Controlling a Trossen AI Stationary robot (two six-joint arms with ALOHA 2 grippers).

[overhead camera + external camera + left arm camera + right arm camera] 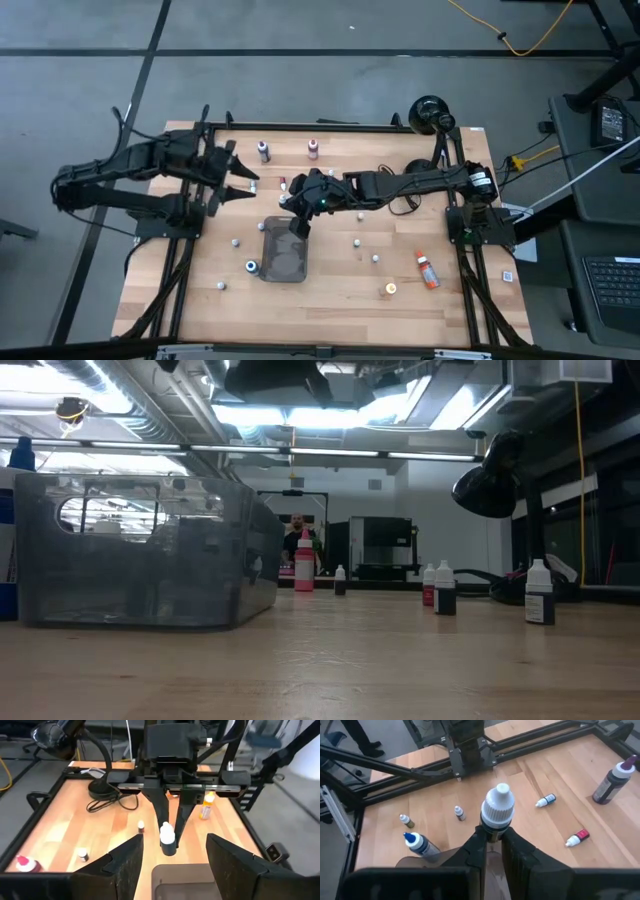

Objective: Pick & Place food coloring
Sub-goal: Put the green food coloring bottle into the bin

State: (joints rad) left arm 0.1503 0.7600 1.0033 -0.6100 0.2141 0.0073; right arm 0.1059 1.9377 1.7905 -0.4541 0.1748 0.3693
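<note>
Two arms over the wooden table (340,285), but only the right one is holding something. The right gripper (298,224) hangs over the far edge of the dark grey tray (283,262), fingers pinched on a small bottle (495,815) with a white ribbed cap and dark body, held upright between the tips. From the left wrist camera you can see that same bottle (167,838) dangling just above the tray rim.

The left gripper (245,182) is moving near the table's left side, fingers half open, holding nothing.

The rest of the food coloring is scattered around: a blue-capped bottle (251,266) just beside the tray's left edge, two taller purple and red bottles (264,151) near the far rail, a few tiny ones (376,257) right of the tray, an orange-red one lying flat (427,269) and an orange-capped one (389,289) toward the right.

Labels are too small to read, no brand I can make out.
</note>
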